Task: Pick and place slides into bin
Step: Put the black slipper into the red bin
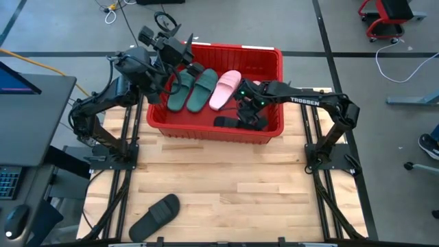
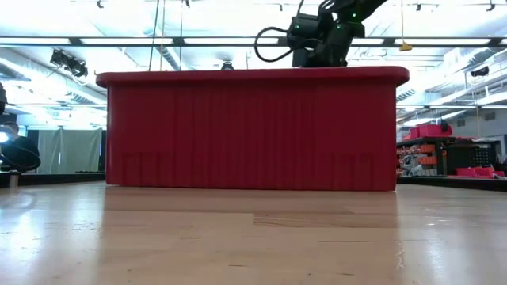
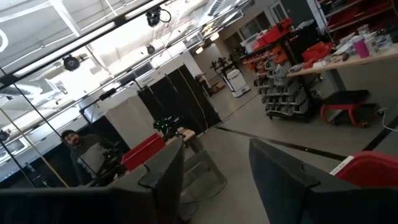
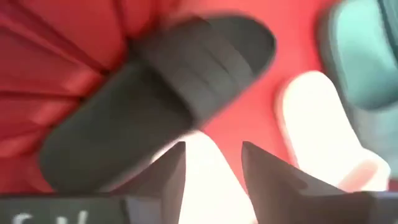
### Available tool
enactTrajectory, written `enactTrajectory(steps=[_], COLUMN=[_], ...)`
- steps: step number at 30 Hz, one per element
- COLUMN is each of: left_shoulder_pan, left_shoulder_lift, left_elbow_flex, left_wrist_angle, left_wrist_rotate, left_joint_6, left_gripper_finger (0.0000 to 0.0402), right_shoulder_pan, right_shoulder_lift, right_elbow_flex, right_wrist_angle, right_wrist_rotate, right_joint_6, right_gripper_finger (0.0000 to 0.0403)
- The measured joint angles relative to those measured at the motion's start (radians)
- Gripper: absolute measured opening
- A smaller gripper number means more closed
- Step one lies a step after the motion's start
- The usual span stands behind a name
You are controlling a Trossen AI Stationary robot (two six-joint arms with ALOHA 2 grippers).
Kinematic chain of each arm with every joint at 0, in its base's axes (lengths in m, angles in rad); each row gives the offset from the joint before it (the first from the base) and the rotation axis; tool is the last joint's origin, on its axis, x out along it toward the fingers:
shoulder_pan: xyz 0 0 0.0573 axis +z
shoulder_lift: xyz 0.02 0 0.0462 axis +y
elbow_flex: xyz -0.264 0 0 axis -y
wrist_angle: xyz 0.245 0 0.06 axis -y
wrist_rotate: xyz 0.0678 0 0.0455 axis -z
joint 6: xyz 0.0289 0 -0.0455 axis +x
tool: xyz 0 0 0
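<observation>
The red bin [image 1: 271, 58] stands at the table's far middle; its near wall fills the low view [image 2: 253, 131]. In it lie two dark green slides [image 1: 192, 88], a pale pink slide [image 1: 223, 89] and a black slide [image 1: 232, 122]. My right gripper [image 1: 248, 103] is open inside the bin, over a second pink slide [image 4: 208, 165], with the black slide [image 4: 155, 93] just beyond its fingers. In the low view only its wrist [image 2: 317, 39] shows above the rim. My left gripper [image 1: 186, 53] is open and empty above the bin's far left corner, facing the room [image 3: 214, 146]. Another black slide [image 1: 154, 216] lies sole-down on the table.
The loose black slide lies near the table's near left corner, and bare wood stretches between it and the bin. Both arm bases [image 1: 110, 147] stand beside the bin. A person [image 3: 74, 143] shows in the room beyond the table.
</observation>
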Motion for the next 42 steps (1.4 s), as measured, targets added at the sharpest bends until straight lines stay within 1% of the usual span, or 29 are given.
enactTrajectory(steps=[3, 6, 9, 11, 13, 15, 17, 19, 21, 23, 25, 27, 28, 30, 31, 32, 37, 42], left_shoulder_pan=[0.0, -0.012, -0.036, -0.061, -0.096, -0.139, -0.186, -0.242, -0.302, -0.359, -0.413, -0.461, -0.483, -0.527, -0.55, -0.579, -0.709, -0.817], left_shoulder_lift=[0.0, 0.0, 0.0, 0.0, 0.0, 0.0, 0.0, 0.0, 0.0, 0.0, 0.0, 0.003, 0.008, 0.023, 0.032, 0.045, 0.141, 0.271], left_elbow_flex=[0.0, 0.0, 0.0, 0.0, 0.0, 0.0, 0.0, 0.0, 0.0, 0.0, 0.0, 0.0, 0.0, 0.0, 0.0, 0.0, 0.0, 0.0], left_wrist_angle=[-0.002, -0.028, -0.101, -0.189, -0.291, -0.394, -0.509, -0.62, -0.717, -0.801, -0.874, -0.937, -0.965, -1.019, -1.038, -1.059, -1.141, -1.148], left_wrist_rotate=[0.0, 0.0, 0.0, 0.0, 0.001, 0.002, 0.003, 0.006, 0.044, 0.125, 0.231, 0.361, 0.429, 0.562, 0.606, 0.628, 0.633, 0.612], left_joint_6=[0.0, -0.019, -0.15, -0.257, -0.366, -0.461, -0.551, -0.677, -0.858, -1.067, -1.271, -1.457, -1.538, -1.664, -1.721, -1.788, -2.14, -2.524], left_gripper_finger=[0.019, 0.0189, 0.0188, 0.0188, 0.0186, 0.0183, 0.018, 0.0177, 0.0177, 0.0178, 0.0177, 0.0174, 0.0173, 0.0169, 0.0168, 0.0166, 0.0161, 0.0154], right_shoulder_pan=[0.008, 0.033, 0.067, 0.09, 0.112, 0.138, 0.168, 0.196, 0.22, 0.244, 0.268, 0.29, 0.303, 0.332, 0.348, 0.363, 0.426, 0.464], right_shoulder_lift=[-0.021, -0.064, -0.121, -0.169, -0.219, -0.273, -0.33, -0.39, -0.45, -0.506, -0.552, -0.585, -0.6, -0.617, -0.622, -0.623, -0.598, -0.546], right_elbow_flex=[0.0, 0.0, 0.0, 0.0, 0.0, 0.0, 0.0, 0.0, 0.0, 0.0, 0.0, 0.001, 0.001, 0.001, 0.001, 0.001, 0.001, 0.001], right_wrist_angle=[0.017, 0.068, 0.132, 0.15, 0.147, 0.141, 0.127, 0.115, 0.101, 0.102, 0.107, 0.113, 0.115, 0.115, 0.115, 0.115, 0.114, 0.109], right_wrist_rotate=[0.119, 0.317, 0.502, 0.561, 0.568, 0.547, 0.497, 0.403, 0.271, 0.134, 0.013, -0.082, -0.111, -0.131, -0.131, -0.129, -0.103, -0.094], right_joint_6=[-0.002, -0.033, -0.021, 0.033, 0.117, 0.246, 0.407, 0.573, 0.725, 0.883, 1.046, 1.175, 1.218, 1.289, 1.316, 1.332, 1.335, 1.335], right_gripper_finger=[0.017, 0.0172, 0.0168, 0.0163, 0.0159, 0.0155, 0.0151, 0.0148, 0.0145, 0.0142, 0.014, 0.0138, 0.0138, 0.0138, 0.0138, 0.0138, 0.0138, 0.0138])
